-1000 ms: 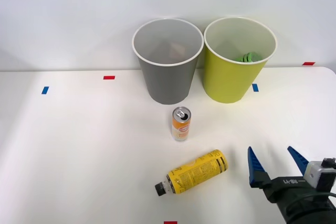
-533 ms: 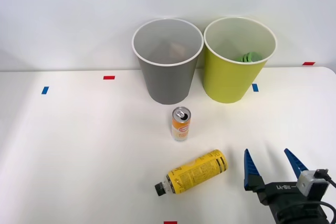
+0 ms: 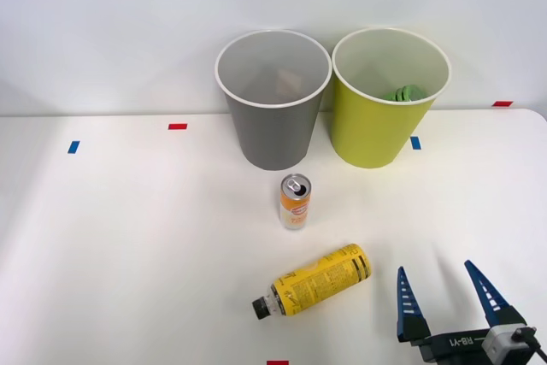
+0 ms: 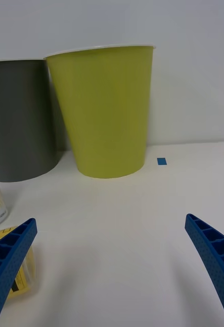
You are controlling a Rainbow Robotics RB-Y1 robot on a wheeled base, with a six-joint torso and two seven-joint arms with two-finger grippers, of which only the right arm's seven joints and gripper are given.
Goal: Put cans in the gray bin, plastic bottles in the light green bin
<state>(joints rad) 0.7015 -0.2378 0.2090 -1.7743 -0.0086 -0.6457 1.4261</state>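
The right gripper [image 3: 446,303] hangs with fingers spread wide, holding nothing, at 3 o'clock from the lying yellow plastic bottle [image 3: 318,279]. 1 orange-and-white can [image 3: 295,201] stands upright at 6 o'clock from the gray bin [image 3: 272,104], which touches the light green bin [image 3: 383,104].

Front view: high, facing forward and down over the table [image 3: 128,237] | Right wrist view: low near the tabletop, facing level toward the bins | Shared: light green bin [image 3: 376,121] [image 4: 107,112], gray bin [image 3: 272,126] [image 4: 20,122].
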